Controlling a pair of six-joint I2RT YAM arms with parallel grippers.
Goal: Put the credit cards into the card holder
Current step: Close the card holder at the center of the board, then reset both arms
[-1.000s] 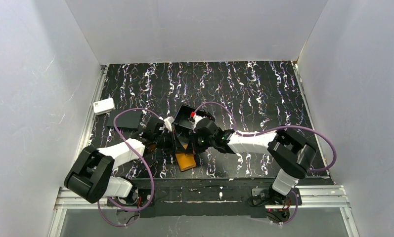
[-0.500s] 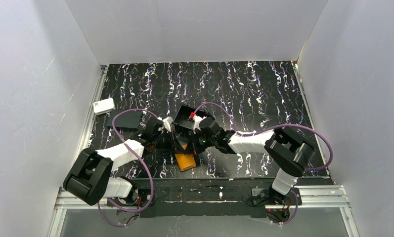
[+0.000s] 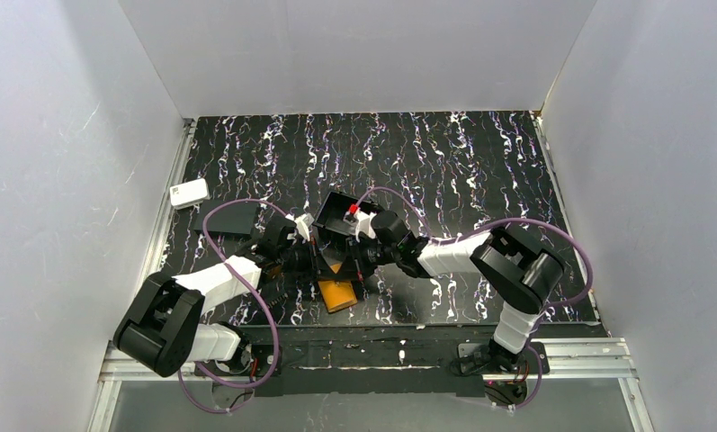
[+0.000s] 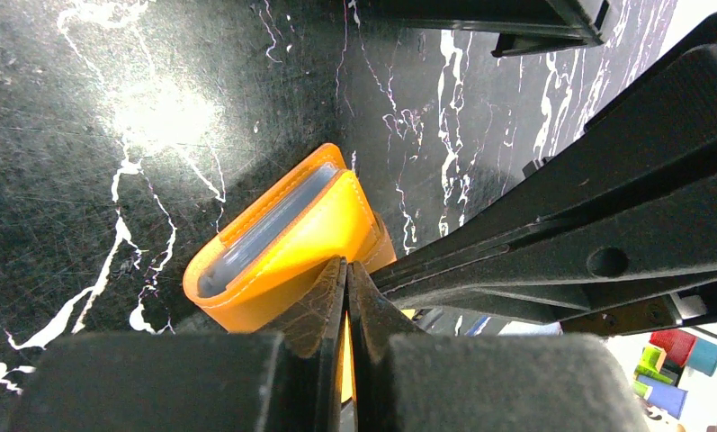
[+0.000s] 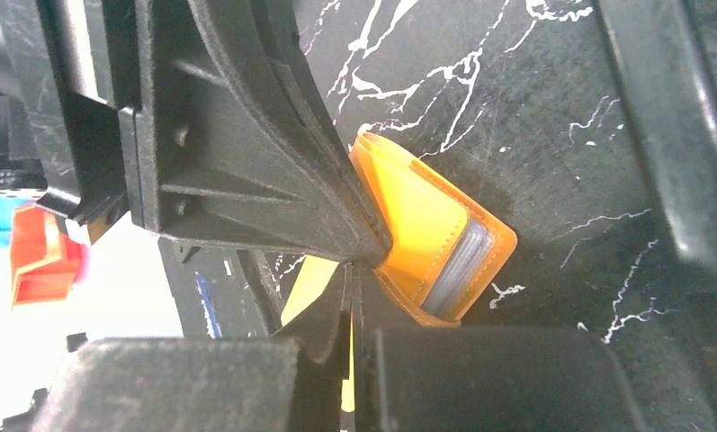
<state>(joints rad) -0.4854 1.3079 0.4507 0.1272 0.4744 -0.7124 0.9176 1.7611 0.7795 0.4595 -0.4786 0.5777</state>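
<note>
— Left gripper (image 3: 318, 265) and right gripper (image 3: 361, 270) from the top cam: tips meet over the orange holder (image 3: 338, 293) near the table's (image 3: 471, 162) front edge. Can't make out the jaws from up there tho.

— Left wrist cam: left one's pinched tight on a holder flap, with clear plastic sleeves tucked inside its pocket.

— Right wrist?

— Same deal, clamped on a flap. Holder's just past the tips and the sleeve edges are showing.

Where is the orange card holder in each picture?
Top external: the card holder sits low in the middle of the picture.
Left wrist: the card holder is in the centre.
Right wrist: the card holder is right of centre.
Shared landmark: the black, white-streaked table under it.
</note>
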